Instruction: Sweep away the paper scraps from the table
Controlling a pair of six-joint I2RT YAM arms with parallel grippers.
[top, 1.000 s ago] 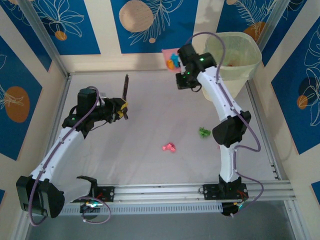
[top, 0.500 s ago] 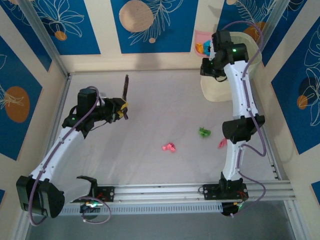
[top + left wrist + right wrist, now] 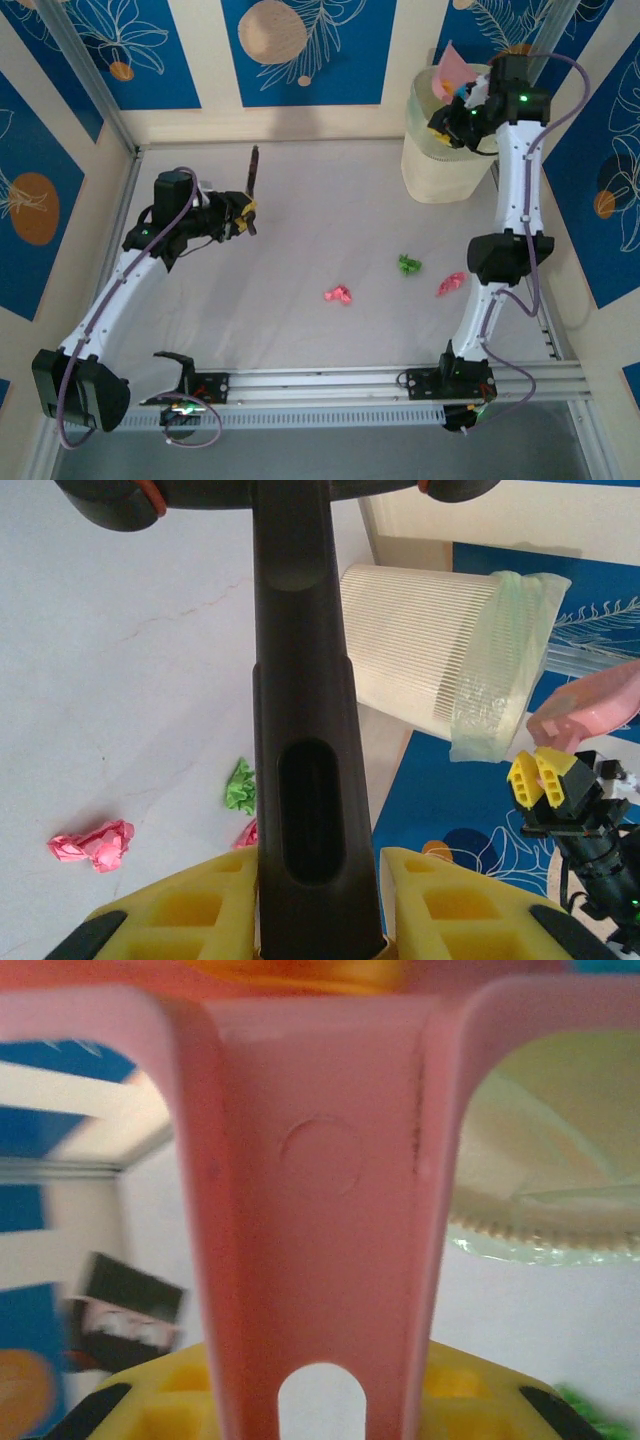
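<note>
Paper scraps (image 3: 409,264), crumpled pink and green, lie mid-frame. My right fingers (image 3: 165,1385) pinch the flat pink dustpan (image 3: 446,66) above the ribbed cream bin (image 3: 440,170), upper right: I'd tip steeply, lip inside. Left fingers (image 3: 195,905) pinch the black brush (image 3: 300,730).

No text, label, brand, number or sign can be read on anything in these views.
</note>
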